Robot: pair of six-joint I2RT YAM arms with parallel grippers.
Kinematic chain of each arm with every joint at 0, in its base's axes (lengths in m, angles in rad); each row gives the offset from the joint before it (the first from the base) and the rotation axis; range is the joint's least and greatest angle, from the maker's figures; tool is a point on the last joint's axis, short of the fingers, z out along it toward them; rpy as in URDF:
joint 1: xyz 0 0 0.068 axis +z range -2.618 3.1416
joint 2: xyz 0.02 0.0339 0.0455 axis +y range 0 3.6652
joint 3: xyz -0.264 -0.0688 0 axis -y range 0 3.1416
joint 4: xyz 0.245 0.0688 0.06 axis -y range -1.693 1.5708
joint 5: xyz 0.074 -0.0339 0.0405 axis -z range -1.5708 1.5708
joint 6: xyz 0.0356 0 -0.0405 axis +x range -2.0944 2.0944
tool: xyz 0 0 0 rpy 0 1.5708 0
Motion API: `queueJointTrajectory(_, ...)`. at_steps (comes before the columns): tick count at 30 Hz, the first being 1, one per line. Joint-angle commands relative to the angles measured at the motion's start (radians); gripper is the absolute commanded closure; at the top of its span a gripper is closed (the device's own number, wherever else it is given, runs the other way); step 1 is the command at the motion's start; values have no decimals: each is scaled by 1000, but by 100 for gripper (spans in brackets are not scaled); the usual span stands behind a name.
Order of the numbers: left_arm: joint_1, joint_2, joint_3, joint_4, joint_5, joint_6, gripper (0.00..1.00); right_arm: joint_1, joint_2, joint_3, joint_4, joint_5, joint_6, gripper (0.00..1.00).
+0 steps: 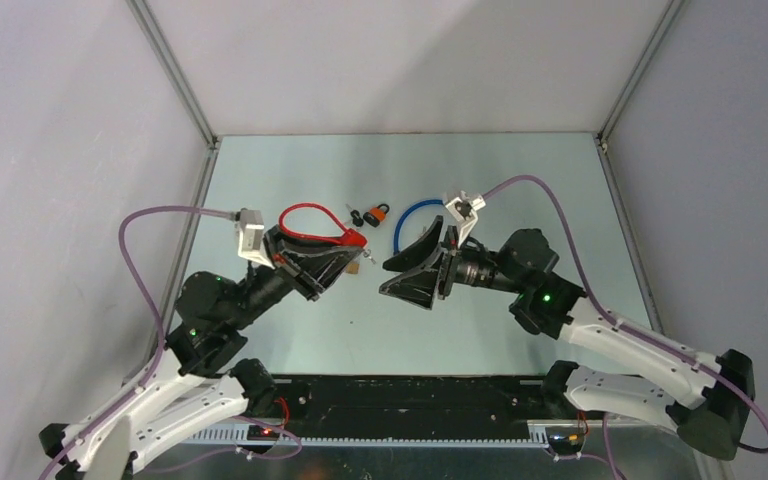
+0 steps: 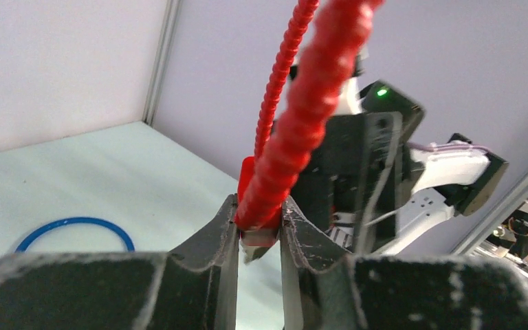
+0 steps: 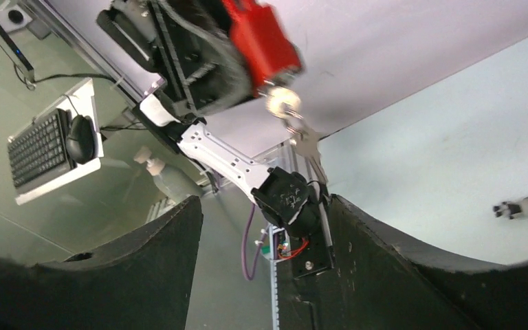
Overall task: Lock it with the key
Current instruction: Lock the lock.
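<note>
Left gripper (image 1: pixel 345 255): jaws clamped on the body of the red lock (image 1: pixel 352 240), holding it up off the bench (image 1: pixel 500 170). In the left wrist view the lock sits pinched right at the fingertips (image 2: pixel 228 223), and the red cable (image 2: pixel 302 103) runs straight up from it and out of the top of the view.

Key: the right wrist view shows a key ring (image 3: pixel 282 103) directly under the lock's lower end, with the key (image 3: pixel 309 144) dangling off the ring in mid-air. It's blurry there, so I can't tell whether anything sits in the keyhole.

Right gripper (image 1: pixel 384 278): jaws wide apart with nothing between them. It points at the lock from the right, close to it but not touching. The key hangs beyond the fingertips, roughly in line with the gap.

Also on the bench, relative to the lock:
- The orange padlock (image 1: pixel 377 213) lies just beyond it.
- The blue cable loop (image 1: pixel 415 215) lies beyond it and to the right, past the padlock.
- A small tan piece (image 1: pixel 356 267) lies just on the near side, under the gap between the two grippers.
</note>
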Motion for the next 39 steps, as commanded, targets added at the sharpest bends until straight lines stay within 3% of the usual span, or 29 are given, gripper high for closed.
queueJointTrajectory(1, 5, -29, 58, 59, 66, 6, 100, -17, 48, -51, 321, -51, 174, 31)
queueJointTrajectory(7, 5, 0, 100, 58, 277, 7, 100, -22, 136, -53, 611, -98, 294, 29)
queueJointTrajectory(12, 4, 15, 123, 59, 326, 3, 100, -24, 218, -47, 824, -116, 417, 31)
queueJointTrajectory(18, 5, 33, 134, 59, 345, -2, 100, -22, 297, -42, 977, -140, 526, 49)
queueJointTrajectory(30, 4, 10, 118, 58, 266, 3, 100, 2, 319, -39, 1010, -171, 539, 66)
queueJointTrajectory(39, 4, 7, 109, 59, 255, 1, 100, 38, 288, -32, 902, -154, 439, 72)
